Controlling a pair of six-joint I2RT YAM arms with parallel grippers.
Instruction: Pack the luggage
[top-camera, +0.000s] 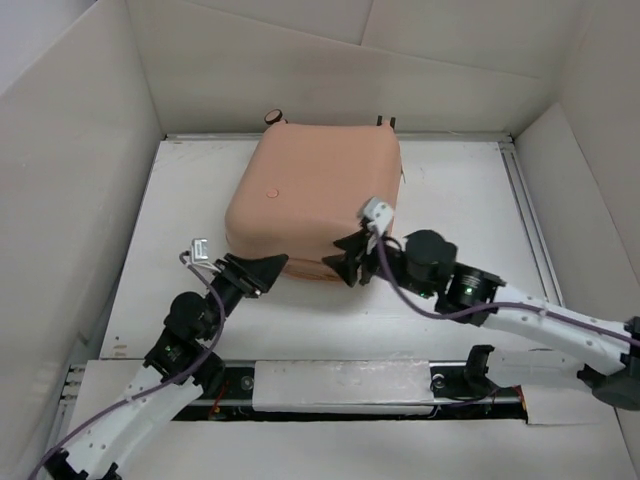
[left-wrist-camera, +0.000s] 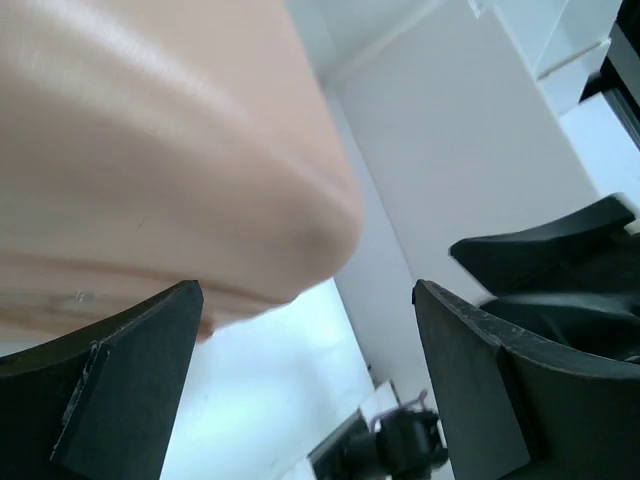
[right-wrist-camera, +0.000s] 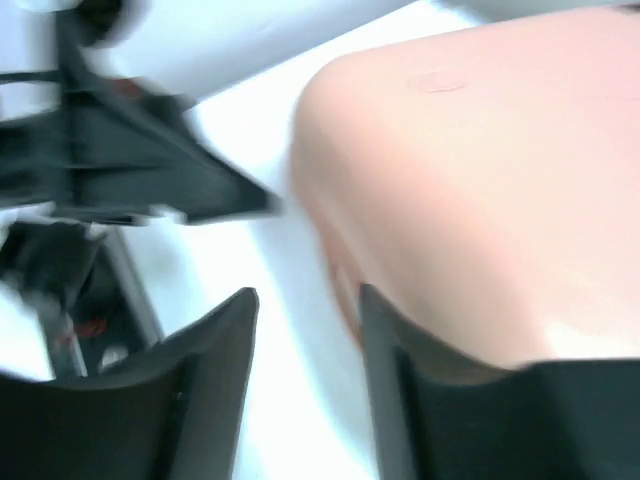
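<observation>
While the salmon-pink suitcase (top-camera: 315, 195) lies shut on the white table (top-camera: 450, 200), the overhead view has both arms reaching to its near edge. The left gripper (top-camera: 268, 270) sits at the near left corner and the right gripper (top-camera: 345, 262) further along, with the shell just ahead of both sets of jaws. Two small wheels (top-camera: 272, 117) stick out on the side farthest from them.

From the left wrist, the left gripper (left-wrist-camera: 308, 292) has its jaws spread wide. The suitcase (left-wrist-camera: 150, 150) bulges over one finger and partway across the gap; I cannot tell whether it touches.

From the right wrist, which is blurred, the right gripper (right-wrist-camera: 308, 295) has its jaws apart with bare table between them. The suitcase (right-wrist-camera: 480, 180) lies just outside one finger.
</observation>
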